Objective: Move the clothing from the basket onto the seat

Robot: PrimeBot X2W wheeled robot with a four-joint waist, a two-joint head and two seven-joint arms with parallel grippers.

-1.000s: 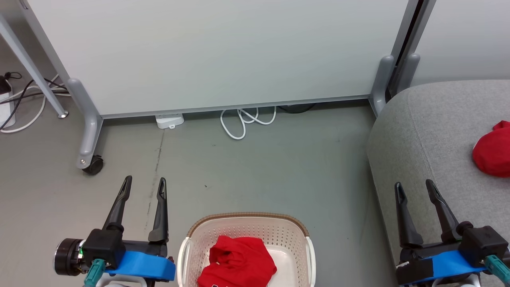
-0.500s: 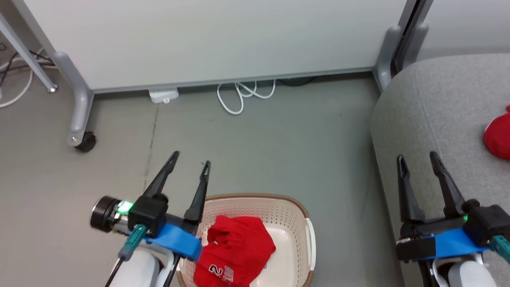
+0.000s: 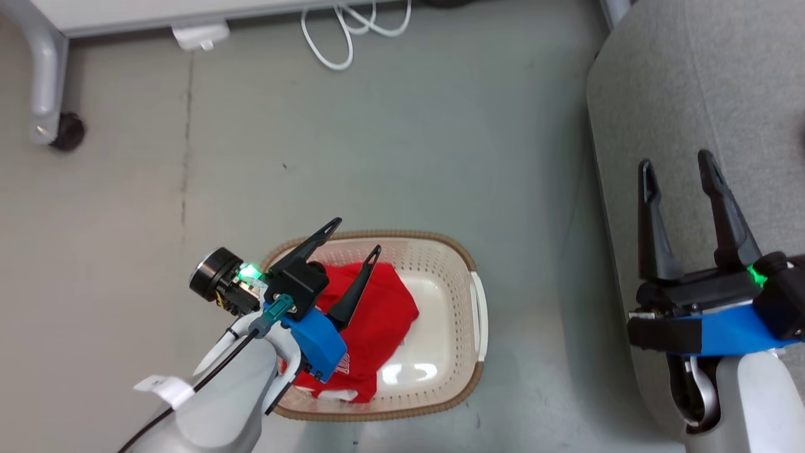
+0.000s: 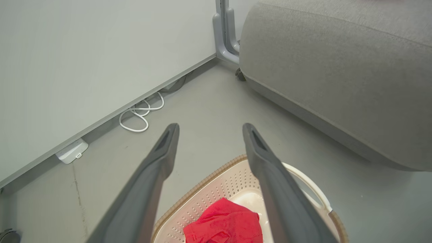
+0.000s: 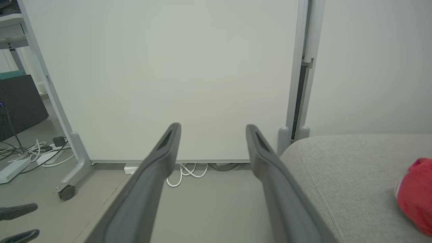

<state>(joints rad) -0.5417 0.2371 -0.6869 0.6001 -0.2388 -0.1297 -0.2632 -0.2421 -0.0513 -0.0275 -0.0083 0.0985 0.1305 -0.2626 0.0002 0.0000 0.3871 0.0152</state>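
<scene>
The cream basket (image 3: 466, 264) with its brown rim stands on the grey floor. Red clothing (image 3: 385, 318) lies crumpled in its left half, white lettering showing at the near edge. My left gripper (image 3: 358, 234) hangs open over the basket's far left part, above the clothing, holding nothing. In the left wrist view the open left gripper (image 4: 211, 125) points past the basket (image 4: 209, 177) with the clothing (image 4: 224, 224) below it. My right gripper (image 3: 674, 160) stands open and empty over the grey seat (image 3: 692, 82). Another red piece of clothing (image 5: 415, 194) lies on the seat (image 5: 337, 168) in the right wrist view, to the right of the right gripper (image 5: 213, 125).
A white partition panel (image 5: 168, 67) on grey feet with a castor (image 3: 66, 131) stands beyond the basket. A coiled white cable (image 3: 343, 31) and a white power block (image 3: 200, 34) lie at its base. Bare floor (image 3: 409, 157) separates basket and seat.
The head camera has tilted down. My left gripper has swung right from beside the basket to over it, above the red clothing. The right gripper stays open over the seat.
</scene>
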